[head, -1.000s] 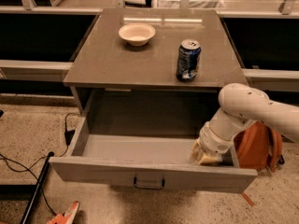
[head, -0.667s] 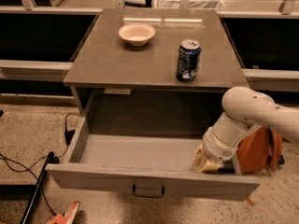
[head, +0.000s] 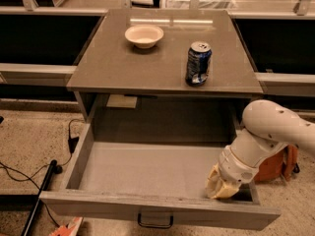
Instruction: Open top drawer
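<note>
At lower right, inside the top drawer [head: 98, 206], already far out along the frame's bottom: end effector [head: 222, 187], grip impossible to tell. Pull straight and level; stop before full travel.

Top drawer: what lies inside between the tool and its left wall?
Nothing: in the camera view the tool sits in the front right corner of the top drawer; only its bare grey floor runs to the left wall.
</note>
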